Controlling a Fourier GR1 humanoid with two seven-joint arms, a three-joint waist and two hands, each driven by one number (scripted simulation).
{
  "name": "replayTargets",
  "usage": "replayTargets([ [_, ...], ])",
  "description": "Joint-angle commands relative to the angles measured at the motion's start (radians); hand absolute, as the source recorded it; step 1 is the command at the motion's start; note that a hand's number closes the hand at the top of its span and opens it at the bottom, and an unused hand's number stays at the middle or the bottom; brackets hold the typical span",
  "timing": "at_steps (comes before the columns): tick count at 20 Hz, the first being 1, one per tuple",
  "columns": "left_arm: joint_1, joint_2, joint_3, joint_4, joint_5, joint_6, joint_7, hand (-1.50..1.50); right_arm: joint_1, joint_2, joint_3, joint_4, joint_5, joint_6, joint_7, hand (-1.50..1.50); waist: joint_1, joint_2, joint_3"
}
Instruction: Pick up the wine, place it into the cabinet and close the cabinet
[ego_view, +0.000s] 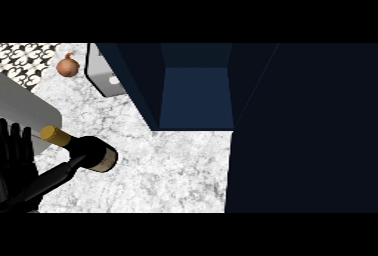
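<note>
The wine bottle (83, 148) is dark with a gold cap and a pale band at its foot. It stands on the marble counter (170, 170) at the left, leaning leftward in this steep view. My left hand (16, 156) shows at the left edge, just left of the bottle, fingers straight and up, reaching for it and holding nothing. Part of my left hand runs from the bottle's foot toward the lower left corner. The dark blue cabinet (196, 95) stands open at the upper middle, its inside bare. My right hand is nowhere in the view.
The cabinet's open right door (303, 130) fills the whole right side, and its left side wall angles toward the counter. A grey appliance (103, 75) sits behind that wall. An onion (68, 65) lies at the upper left, a grey slab (26, 107) below it.
</note>
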Motion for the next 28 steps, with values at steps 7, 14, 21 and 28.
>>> replayTargets([
  [7, 0.060, -0.011, 0.029, 0.133, 0.045, -0.063, -0.125, -1.50, -0.044, 0.010, 0.008, 0.037, 0.007, -0.007, 0.021, -1.50, 0.002, 0.000, 0.000],
  [14, 0.040, 0.040, 0.087, 0.222, 0.093, -0.136, -0.161, -1.50, -0.032, 0.022, 0.037, -0.045, 0.021, -0.030, 0.080, -1.50, 0.001, 0.000, 0.000],
  [21, -0.045, 0.061, 0.151, 0.541, 0.148, -0.224, -0.345, -1.50, 0.031, 0.004, -0.032, 0.025, -0.027, 0.045, -0.051, -1.50, -0.002, 0.001, 0.000],
  [28, -0.096, 0.007, 0.107, 0.630, 0.124, -0.183, -0.406, -1.50, -0.039, 0.040, 0.041, 0.001, 0.057, -0.027, 0.015, -1.50, -0.001, 0.001, 0.000],
])
